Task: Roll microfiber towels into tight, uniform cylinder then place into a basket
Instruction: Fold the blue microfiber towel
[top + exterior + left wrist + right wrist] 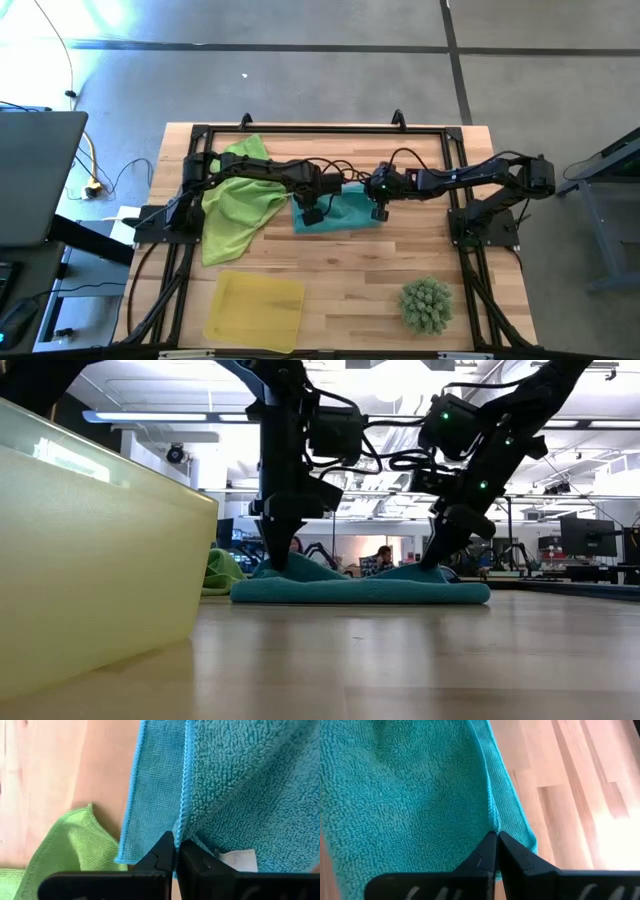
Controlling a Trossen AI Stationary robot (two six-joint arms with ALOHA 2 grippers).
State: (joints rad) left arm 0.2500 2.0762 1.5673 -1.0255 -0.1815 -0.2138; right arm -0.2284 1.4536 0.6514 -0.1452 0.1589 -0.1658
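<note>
From the high view, the teal towel (340,212) lies flat on the wooden tabletop (470,270), its long axis running from one arm to the other. The left tool (313,216) stands on its left end and the right tool (380,213) on its right end, so each arm holds its own near corner. The yellow basket (254,310) sits well apart on the near side of both tools, closer to the left arm. A lime green towel (235,205) lies crumpled just outboard of the left tool, and a spiky green plant (427,303) sits beyond the right tool's near side.

From the low view, the teal towel is a low, flat slab with both ends tented up into small peaks where the tools descend. It is not yet a cylinder. The basket's translucent wall fills the near foreground.

In the left wrist view, the left tool's jaws meet on the stitched hem of the looped terry pile; a white label shows beside them.

In the right wrist view, the right tool's jaws are pinched together on the hem at the far corner, plush cloth on one side, bare planks on the other.
</note>
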